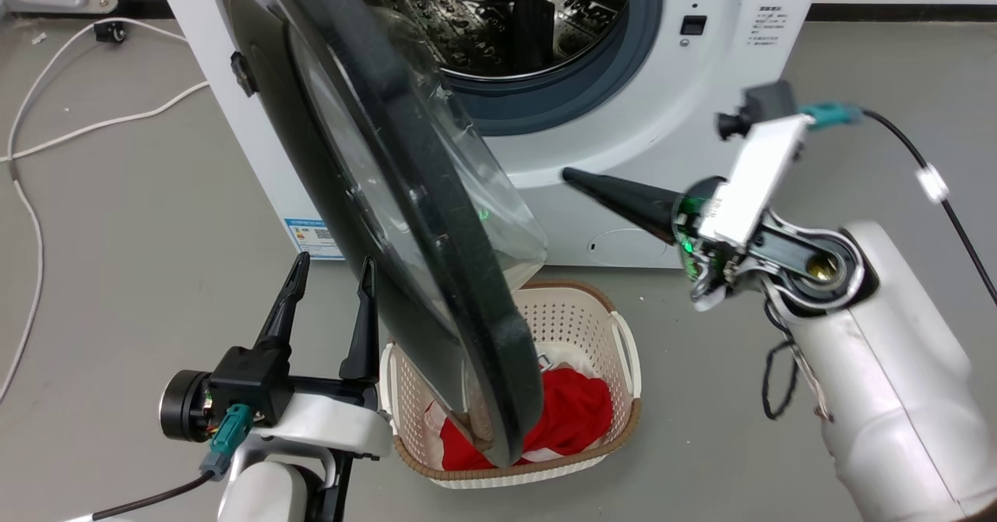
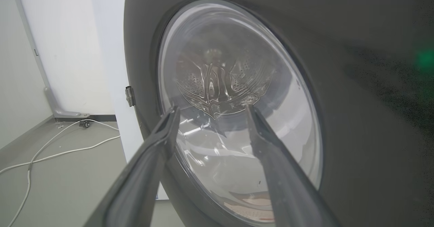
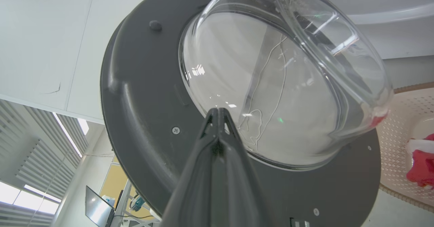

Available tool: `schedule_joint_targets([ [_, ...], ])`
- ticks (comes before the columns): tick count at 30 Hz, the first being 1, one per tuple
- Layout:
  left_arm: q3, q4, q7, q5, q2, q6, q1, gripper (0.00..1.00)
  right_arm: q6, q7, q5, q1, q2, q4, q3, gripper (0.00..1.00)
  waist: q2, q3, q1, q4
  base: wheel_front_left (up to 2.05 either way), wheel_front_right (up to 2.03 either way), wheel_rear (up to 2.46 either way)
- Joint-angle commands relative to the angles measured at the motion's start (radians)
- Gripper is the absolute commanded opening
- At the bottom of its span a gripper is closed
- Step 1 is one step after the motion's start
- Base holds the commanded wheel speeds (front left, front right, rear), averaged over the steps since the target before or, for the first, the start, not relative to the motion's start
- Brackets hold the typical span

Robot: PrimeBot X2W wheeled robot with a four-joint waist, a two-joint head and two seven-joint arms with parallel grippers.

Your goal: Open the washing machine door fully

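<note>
Clearly the washing machine door (image 1: 405, 218) stands swung out from the white washing machine (image 1: 701, 140), hinged on the machine's left side and turned almost edge-on to the head camera, its near lower rim hanging over a cream plastic basket (image 1: 623, 335) that holds a red cloth (image 1: 576, 413). Behind it the steel drum (image 1: 498, 15) and the grey rubber ring (image 1: 615, 78) lie open to view. The left gripper (image 1: 335, 259) is on the left, at the door's outer face, fingers spread apart and holding nothing; its inner finger sits just beside the black rim, though whether it touches is hard to tell from here. In the left wrist view the same gripper (image 2: 212, 107) points at the glass centre of the door (image 2: 356, 118), with the drum's pattern showing through it. The right gripper (image 1: 567, 171) is on the right, at the inner side, its fingers pressed together on nothing and aimed left toward the glass bowl, apart from it. The right wrist view shows that gripper (image 3: 218, 110) in front of the door's dark inner face (image 3: 142, 95) and bulging bowl. The floor (image 1: 117, 273) is smooth grey, with a white cable (image 1: 93, 125) trailing across it at the far left. A plain white wall (image 2: 67, 50) rises behind the machine, and slatted ceiling lights (image 3: 34, 145) show overhead.
</note>
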Motion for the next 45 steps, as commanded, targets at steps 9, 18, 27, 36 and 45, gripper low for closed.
schedule_joint_targets([
  [9, 0.027, 0.015, -0.002, 0.004, 0.0, 0.002, 0.026, 1.0, 0.0, -0.18, 0.057, 0.244, -0.019, -0.097, -0.143, 0.0, 0.0, -0.028, 0.0001, -0.037, 0.0, 0.0, 0.0],
  [18, 0.043, 0.028, -0.002, 0.007, 0.0, -0.001, 0.04, 1.0, 0.0, -0.442, -0.031, 0.48, 0.004, -0.188, -0.217, 1.0, 0.0, -0.037, 0.0001, -0.049, 0.0, 0.0, 0.0],
  [27, 0.051, 0.038, -0.002, 0.007, 0.0, 0.004, 0.048, 1.0, 0.0, -0.742, -0.28, 0.601, 0.02, -0.207, -0.238, 1.0, 0.0, -0.049, 0.0001, -0.06, 0.0, 0.0, 0.0],
  [36, 0.053, 0.039, -0.002, 0.008, -0.001, 0.007, 0.059, 1.0, 0.0, -0.981, -1.119, 0.638, 0.034, -0.362, -0.368, 1.0, 0.0, -0.066, 0.0001, -0.075, 0.0, 0.0, 0.0],
  [45, 0.06, 0.032, -0.002, 0.012, 0.0, 0.006, 0.051, 1.0, 0.0, -0.939, -1.517, 0.727, 0.06, -0.574, -0.349, 1.0, 0.0, -0.061, 0.0001, -0.072, 0.0, 0.0, 0.0],
])
